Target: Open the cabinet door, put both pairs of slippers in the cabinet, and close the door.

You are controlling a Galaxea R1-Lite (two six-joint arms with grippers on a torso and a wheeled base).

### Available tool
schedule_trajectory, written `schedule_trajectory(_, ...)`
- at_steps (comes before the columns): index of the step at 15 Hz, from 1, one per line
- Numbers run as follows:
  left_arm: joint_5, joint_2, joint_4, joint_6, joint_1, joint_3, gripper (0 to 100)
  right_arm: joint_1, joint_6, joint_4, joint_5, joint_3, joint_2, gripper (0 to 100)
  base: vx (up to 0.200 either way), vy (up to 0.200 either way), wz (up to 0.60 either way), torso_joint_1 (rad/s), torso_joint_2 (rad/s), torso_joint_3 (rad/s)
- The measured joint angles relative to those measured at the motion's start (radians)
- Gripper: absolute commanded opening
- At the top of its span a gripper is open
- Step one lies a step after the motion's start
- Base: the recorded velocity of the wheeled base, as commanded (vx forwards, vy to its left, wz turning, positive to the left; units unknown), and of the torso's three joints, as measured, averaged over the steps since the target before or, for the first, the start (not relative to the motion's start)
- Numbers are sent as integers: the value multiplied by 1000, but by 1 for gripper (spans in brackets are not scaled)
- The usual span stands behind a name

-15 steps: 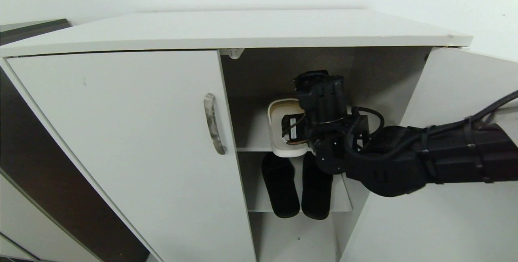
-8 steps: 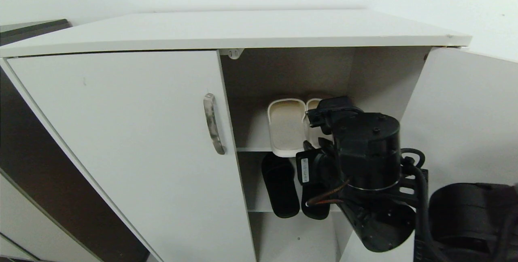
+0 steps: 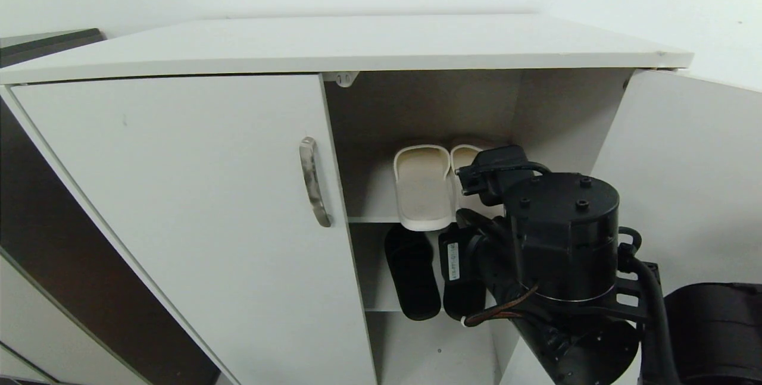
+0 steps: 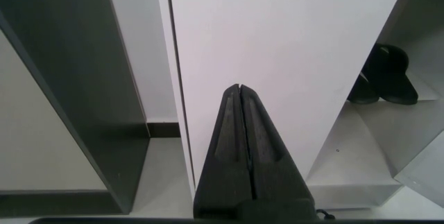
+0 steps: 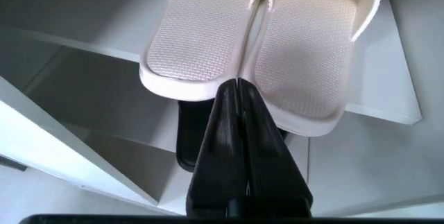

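The white cabinet (image 3: 333, 43) has its left door (image 3: 178, 206) shut and its right door (image 3: 678, 159) swung open. A pair of white slippers (image 3: 424, 185) lies on the upper shelf. A pair of black slippers (image 3: 412, 272) lies on the shelf below. My right gripper (image 5: 238, 89) is shut and empty, just outside the heels of the white slippers (image 5: 208, 37), with a black slipper (image 5: 187, 137) beneath them. My left gripper (image 4: 239, 92) is shut and empty, low in front of the shut left door (image 4: 277, 50), the black slippers (image 4: 385, 78) off to one side.
The left door carries a metal handle (image 3: 314, 182). The open right door stands close beside my right arm (image 3: 559, 242). A dark panel (image 3: 53, 206) flanks the cabinet on the left. The bottom compartment (image 3: 434, 349) holds nothing.
My right arm has drawn back out of the cabinet, leaving the white slippers on the upper shelf. The cabinet and black slippers have not moved.
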Motion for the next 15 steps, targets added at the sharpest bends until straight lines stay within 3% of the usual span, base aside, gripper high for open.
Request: schedule_trajectory(15,0,0,0,0,0,0,0,0,-4,0,1,22,-1,0,-200,0,0,3,2,3)
